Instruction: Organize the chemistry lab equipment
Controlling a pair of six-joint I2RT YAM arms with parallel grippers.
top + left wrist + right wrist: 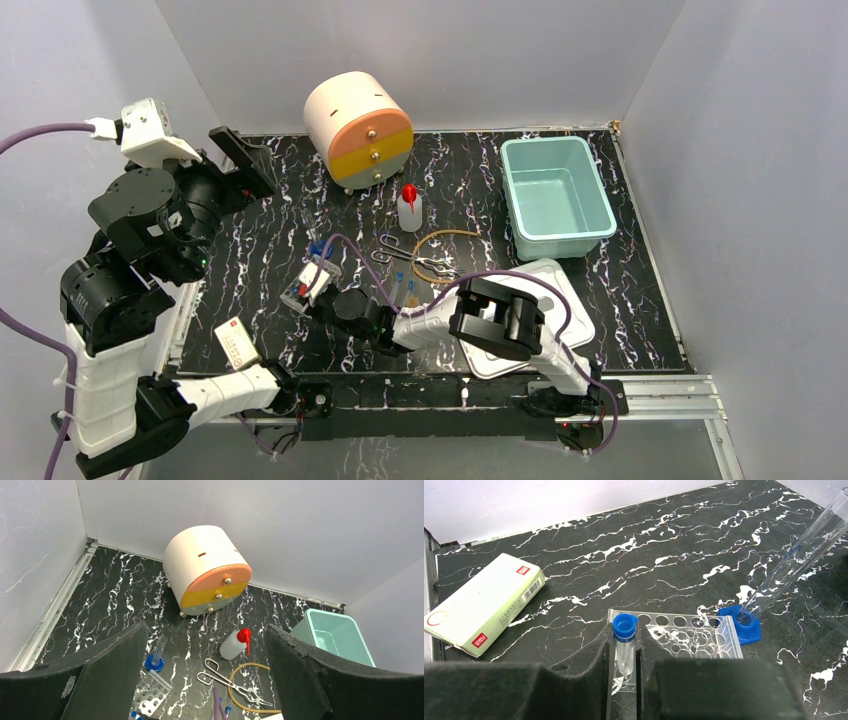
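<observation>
Over the rack [684,632]: my right claw [624,652] pinched one blue-capped tube [625,626], unseated.
Left claw [205,645]: spread, empty.
Remaining, I judged: bottle [232,646], forceps [225,681], tubing loop [250,665].

The right gripper [625,647] is pinching a blue-capped test tube [625,627] upright over the clear tube rack [684,635], while a blue-footed clear cylinder [794,560] is standing just beside the rack and a white box [484,602] is lying well left.
</observation>
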